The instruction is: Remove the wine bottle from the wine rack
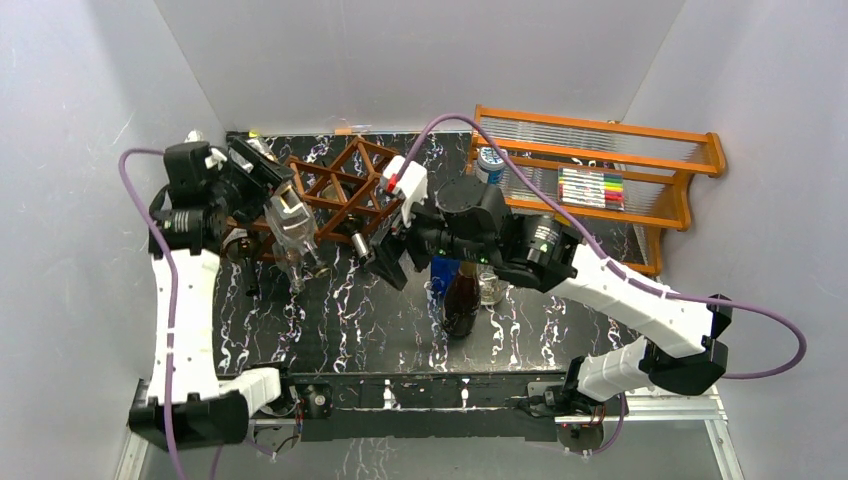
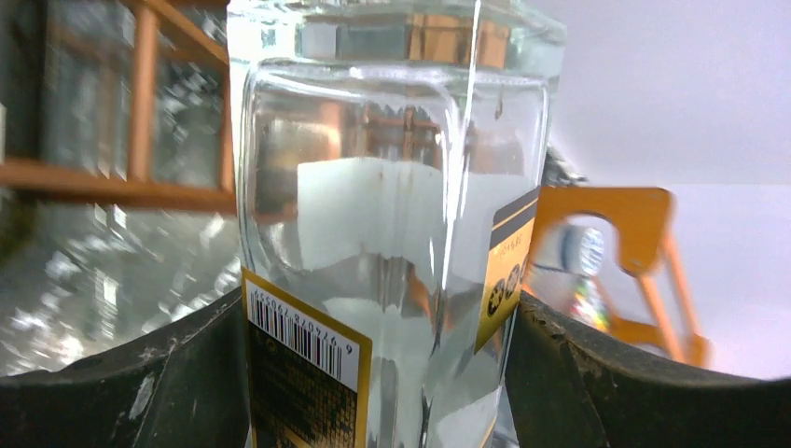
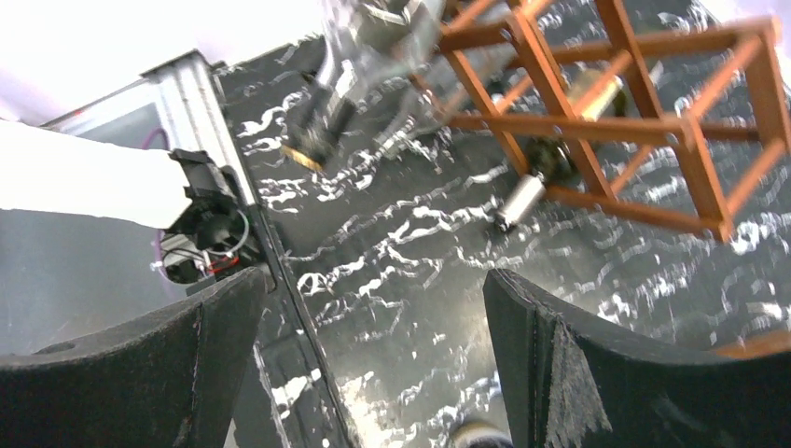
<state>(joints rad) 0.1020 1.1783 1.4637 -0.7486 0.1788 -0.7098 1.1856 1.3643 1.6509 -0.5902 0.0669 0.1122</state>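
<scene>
Back-left of table [image 1: 340, 325]: wine rack [image 1: 345, 190] stands here, a dark reddish-brown lattice with its diamond cells open toward the arms.
wine bottle [image 1: 288, 222]: clear glass, tilted, neck pointing down and toward the near edge. It lies at the rack's left end and overlaps the frame in the top view.
bottle base vs. cell: cannot tell from any view whether the base sits inside a cell or is free of the wood.
label [image 2: 303, 359]: yellow and black with a barcode, on the wine bottle's body, seen from the left wrist camera.
left gripper [image 2: 382, 364]: clamped on the wine bottle's body. Fingers [image 2: 149, 392] press the glass, one on each side.
right gripper [image 1: 385, 262]: jaws spread wide, nothing between them. It hovers over bare table just in front of the rack, to the right of the wine bottle and not touching it.
second bottle [image 3: 516, 201]: lies in a lower cell of the rack, silver-capped neck poking out toward the near side, apart from both grippers.
brown bottle [image 1: 461, 298]: upright on the table, beside the right arm's forearm.
orange shelf unit [image 1: 600, 150]: back right, clear shelves, a row of coloured markers [image 1: 592, 187] on it, well apart from the rack.
</scene>
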